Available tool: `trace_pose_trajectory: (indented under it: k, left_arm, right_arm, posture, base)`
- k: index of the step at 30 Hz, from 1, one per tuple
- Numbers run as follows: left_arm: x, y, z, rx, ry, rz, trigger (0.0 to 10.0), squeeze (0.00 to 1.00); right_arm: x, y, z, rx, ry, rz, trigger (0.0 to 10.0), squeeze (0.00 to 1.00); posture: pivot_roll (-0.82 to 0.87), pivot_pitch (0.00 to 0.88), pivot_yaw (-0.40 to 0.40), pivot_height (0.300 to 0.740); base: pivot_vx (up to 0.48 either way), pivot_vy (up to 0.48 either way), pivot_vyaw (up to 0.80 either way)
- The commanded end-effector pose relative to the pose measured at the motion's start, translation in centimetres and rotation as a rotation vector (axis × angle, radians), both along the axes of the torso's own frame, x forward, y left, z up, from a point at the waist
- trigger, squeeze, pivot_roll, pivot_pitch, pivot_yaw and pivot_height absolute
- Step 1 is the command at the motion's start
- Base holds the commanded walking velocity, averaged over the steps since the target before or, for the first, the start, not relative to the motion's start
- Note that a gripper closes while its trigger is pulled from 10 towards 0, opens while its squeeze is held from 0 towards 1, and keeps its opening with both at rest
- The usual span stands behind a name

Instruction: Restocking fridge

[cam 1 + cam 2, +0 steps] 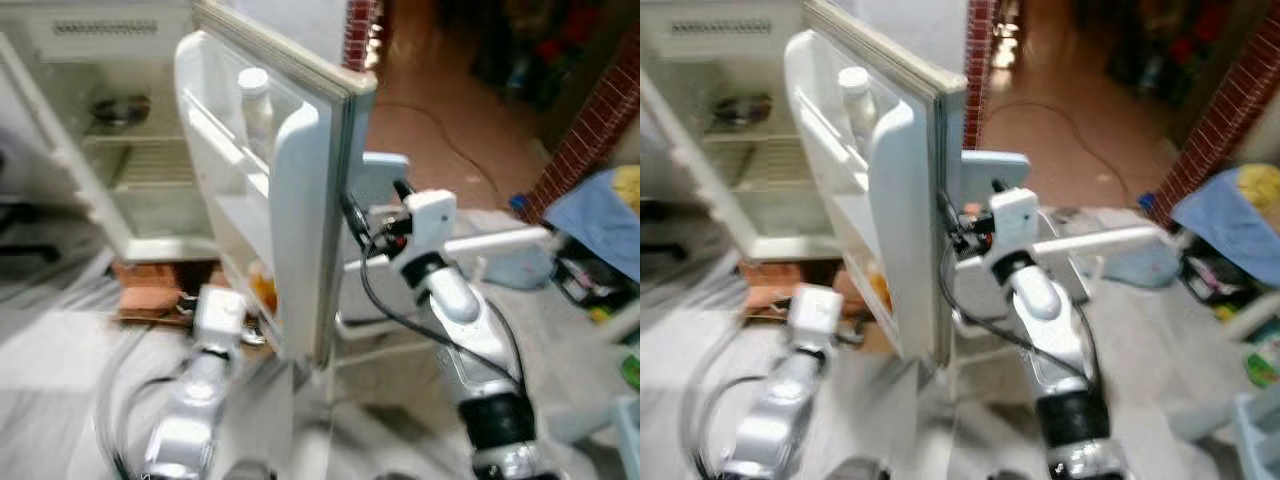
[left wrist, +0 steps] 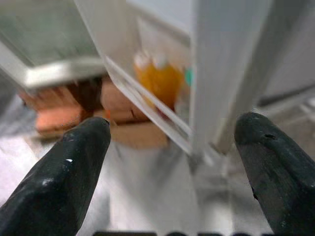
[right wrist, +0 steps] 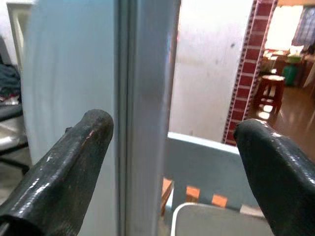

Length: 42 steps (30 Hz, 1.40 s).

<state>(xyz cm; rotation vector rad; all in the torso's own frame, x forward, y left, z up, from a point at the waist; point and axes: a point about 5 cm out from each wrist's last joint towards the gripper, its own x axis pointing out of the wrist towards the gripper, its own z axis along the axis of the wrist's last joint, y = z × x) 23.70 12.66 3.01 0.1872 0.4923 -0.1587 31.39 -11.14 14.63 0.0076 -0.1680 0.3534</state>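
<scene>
Fridge [image 1: 130, 150] stands open at the far left, white inside, with flat shelves and one dark round bowl [image 1: 120, 110] on the top shelf. Its door [image 1: 300, 200] swings out toward the robot, so the thin outer edge of the door faces the camera and splits the scene in two. The door is white, smooth and tall, with racks on its inner side. One white bottle [image 1: 254, 105] with a round cap stands in the top rack. Low down, in the bottom rack, sits something orange [image 2: 157, 81], maybe two small bottles, but the view is too blurry to be sure.

The left gripper [image 2: 172, 162] hangs low by the bottom corner of the door, on the inner side. Its two black fingers [image 2: 64, 172] are spread wide apart and hold nothing. The right gripper [image 3: 172, 167] is on the outer side of the door, up against its edge. Its two fingers [image 3: 64, 162] are also wide apart with nothing in them, and the door edge runs between them.

A pile of brown bricks [image 1: 150, 290] lies on the floor under the fridge. A white-framed grey chair stands just behind the door. One blue cloth [image 1: 600, 215] lies at the right, beside a red brick pillar [image 1: 590, 120]. The floor is grey and streaky.
</scene>
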Motion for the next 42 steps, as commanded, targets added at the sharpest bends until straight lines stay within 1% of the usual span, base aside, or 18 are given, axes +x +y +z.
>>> trace_pose_trajectory:
  k: [1,6,9,12,15,16,17,19,20,23,24,25,27,28,32,37,38,42]
  left_arm:
    - [0.4,0.8,0.5,0.023,0.006,-0.007,10.0,0.0]
    - [0.3,0.3,0.3,0.032,0.049,-0.064,10.0,0.0]
    - [-0.1,-0.5,0.1,0.029,0.082,-0.13,10.0,0.0]
    - [-0.2,-0.8,-0.1,0.048,0.088,-0.163,10.0,0.0]
    - [-0.1,-0.8,-0.1,0.059,0.087,-0.168,10.0,0.0]
    - [-0.1,-0.7,-0.1,0.059,0.089,-0.165,10.0,0.0]
    - [-0.1,-0.7,-0.1,0.059,0.091,-0.164,10.0,0.0]
    - [-0.1,-0.7,-0.1,0.059,0.093,-0.164,10.0,0.0]
    - [-0.1,-0.7,-0.1,0.06,0.094,-0.167,10.0,0.0]
    - [-0.1,-0.7,-0.1,0.063,0.095,-0.171,10.0,0.0]
    - [-0.1,-0.7,-0.1,0.064,0.096,-0.172,10.0,0.0]
    - [-0.1,-0.7,-0.1,0.064,0.096,-0.172,10.0,0.0]
    - [-0.2,-0.7,-0.1,0.068,0.095,-0.174,10.0,0.0]
    - [-0.2,-0.7,0.0,0.07,0.096,-0.175,10.0,0.0]
    - [-0.3,-0.6,0.0,0.079,0.097,-0.184,10.0,0.0]
    - [-0.4,-0.5,0.0,0.085,0.096,-0.178,10.0,0.0]
    - [-0.4,-0.4,0.0,0.088,0.096,-0.172,10.0,0.0]
    - [-0.4,-0.2,0.0,0.09,0.097,-0.171,10.0,0.0]
  right_arm:
    - [0.8,1.1,1.6,0.004,-0.057,0.014,10.0,0.0]
    - [2.1,1.6,2.0,-0.026,-0.057,-0.039,10.0,0.0]
    - [2.7,2.6,2.5,0.019,-0.038,-0.046,10.0,0.0]
    - [2.6,4.5,3.3,0.116,-0.019,0.075,10.0,0.0]
    - [0.3,7.6,5.3,0.284,-0.019,0.443,10.0,0.0]
    - [-2.1,8.3,6.6,0.4,-0.013,0.703,10.0,0.0]
    - [-2.8,8.5,6.9,0.43,-0.01,0.78,10.0,0.0]
    - [-3.2,8.3,6.8,0.414,-0.01,0.813,10.0,0.0]
    - [-2.8,7.8,5.2,0.294,0.013,0.768,10.0,0.0]
    - [-1.6,6.9,1.9,0.091,0.112,0.646,10.0,0.0]
    - [-0.8,5.9,-0.2,-0.031,0.168,0.557,10.0,0.0]
    - [-0.8,5.9,-0.2,-0.031,0.168,0.557,10.0,0.0]
    - [0.1,3.1,-3.9,-0.269,0.276,0.389,10.0,0.0]
    - [0.2,1.8,-4.9,-0.327,0.332,0.32,10.0,0.0]
    - [2.1,-2.3,-5.1,-0.279,0.398,0.044,10.0,0.0]
    - [2.9,-5.6,-5.0,-0.323,0.41,-0.066,10.0,0.0]
    - [2.7,-7.1,-5.2,-0.338,0.432,-0.085,10.0,0.0]
    - [2.9,-8.9,-4.8,-0.342,0.419,-0.146,10.0,0.0]
  posture:
    - [0.12,0.0,-0.035,0.74]
    - [0.12,0.0,-0.04,0.74]
    - [0.12,0.0,-0.042,0.74]
    - [0.13,0.0,-0.043,0.74]
    - [0.13,0.0,-0.045,0.74]
    - [0.13,0.0,-0.047,0.74]
    - [0.13,0.0,-0.047,0.74]
    - [0.13,0.0,-0.048,0.74]
    - [0.13,0.0,-0.049,0.74]
    - [0.13,0.0,-0.049,0.74]
    - [0.13,0.0,-0.048,0.74]
    - [0.13,0.0,-0.048,0.74]
    - [0.12,0.0,-0.045,0.74]
    - [0.12,0.0,-0.042,0.74]
    - [0.13,0.0,-0.039,0.74]
    - [0.14,0.0,-0.046,0.74]
    - [0.14,0.0,-0.047,0.74]
    - [0.14,0.0,-0.043,0.74]
  base:
    - [0.0,0.0,0.8]
    - [0.0,0.0,0.75]
    - [0.0,0.0,0.0]
    - [0.0,0.0,0.0]
    - [0.0,0.0,0.0]
    - [0.0,0.0,0.0]
    - [0.0,0.0,0.0]
    - [0.0,0.0,0.0]
    - [0.0,0.0,0.0]
    - [0.0,0.0,0.0]
    - [0.0,0.0,0.0]
    - [0.0,0.0,0.0]
    - [0.0,0.0,0.0]
    - [0.0,0.0,0.0]
    - [0.0,0.0,0.0]
    - [0.0,0.0,0.0]
    - [0.0,0.0,0.0]
    - [0.0,0.0,0.0]
